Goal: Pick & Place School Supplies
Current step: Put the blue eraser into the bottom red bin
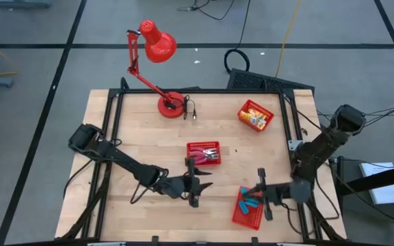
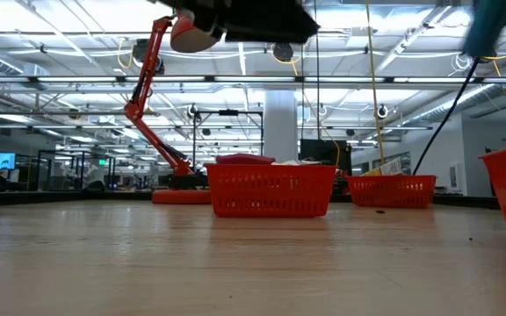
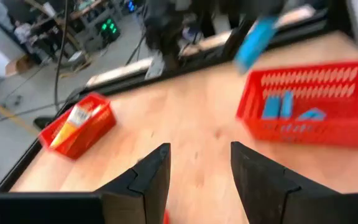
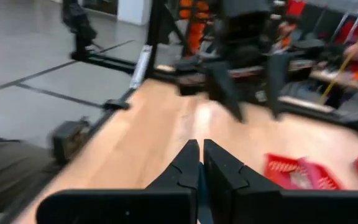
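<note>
Table point(image 1: 142, 137): pale wood, three red baskets on it and a red desk lamp point(image 1: 157, 42) at the far edge.
Right arm: reaching in from the right side, its right gripper point(image 1: 257, 193) hanging over the near basket point(image 1: 248, 217) at the front right.
Right gripper's jaws: pressed fully together in its own wrist view, and from the left wrist view a blue block point(image 3: 256, 34) seems to be pinched in them above that basket, though motion blur makes this a fair guess only.
Left arm: stretched across the front of the table, left gripper point(image 1: 197, 186) just short of the middle basket point(image 1: 203, 153).
Left gripper's jaws: standing partly apart, nothing between them, bare wood ahead.
Far basket point(image 1: 255, 115): back right corner, holding yellow-and-white packets point(image 3: 71, 121).
Middle basket contents: red-handled tools point(image 1: 198, 158) lying inside.
Near basket contents: more blue blocks point(image 3: 278, 106) already lying on the mesh floor.
Step in hand: looks like the drop of a blue block into the near basket.
How to do it well: keep the block squarely over the middle of the basket, clear of the rim, lower it close to the blocks already there, then part the jaws cleanly so it does not bounce out.
Risk: the two grippers sit near each other, so the left one should hold off.
</note>
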`<state>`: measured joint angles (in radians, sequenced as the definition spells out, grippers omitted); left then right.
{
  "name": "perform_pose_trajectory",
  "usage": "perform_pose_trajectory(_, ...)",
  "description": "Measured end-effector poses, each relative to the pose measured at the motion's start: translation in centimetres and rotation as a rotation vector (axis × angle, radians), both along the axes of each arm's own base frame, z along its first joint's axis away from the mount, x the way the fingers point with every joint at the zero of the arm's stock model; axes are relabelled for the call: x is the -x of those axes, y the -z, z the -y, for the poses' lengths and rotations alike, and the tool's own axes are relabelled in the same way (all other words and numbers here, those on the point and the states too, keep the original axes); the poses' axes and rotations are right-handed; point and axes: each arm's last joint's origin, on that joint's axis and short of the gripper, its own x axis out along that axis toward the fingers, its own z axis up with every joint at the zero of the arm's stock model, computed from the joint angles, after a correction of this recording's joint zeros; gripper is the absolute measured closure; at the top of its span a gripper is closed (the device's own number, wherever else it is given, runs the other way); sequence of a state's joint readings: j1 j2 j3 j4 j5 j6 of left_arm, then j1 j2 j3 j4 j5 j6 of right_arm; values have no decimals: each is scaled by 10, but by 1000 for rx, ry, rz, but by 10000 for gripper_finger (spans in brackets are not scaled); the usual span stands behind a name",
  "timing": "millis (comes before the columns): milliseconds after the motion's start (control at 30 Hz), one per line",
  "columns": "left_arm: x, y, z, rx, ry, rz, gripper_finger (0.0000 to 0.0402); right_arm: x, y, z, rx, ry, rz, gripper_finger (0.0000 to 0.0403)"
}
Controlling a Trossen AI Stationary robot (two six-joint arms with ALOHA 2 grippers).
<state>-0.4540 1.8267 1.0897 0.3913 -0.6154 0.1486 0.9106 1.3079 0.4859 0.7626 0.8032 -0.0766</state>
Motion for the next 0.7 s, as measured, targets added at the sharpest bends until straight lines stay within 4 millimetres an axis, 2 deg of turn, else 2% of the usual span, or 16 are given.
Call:
perform_pose_trajectory(267,5,14,-7,-23,-113,-110,229,14,-1,-35,-158,-84,-100,401)
perform_pose_trajectory(467,7,18,-10,-14,-156,-141,229,18,23,-40,-189,-57,-225,401)
perform_pose_trajectory(700,7,18,-10,-16,-182,-133,229,9,54,-41,-153,-34,-331,401)
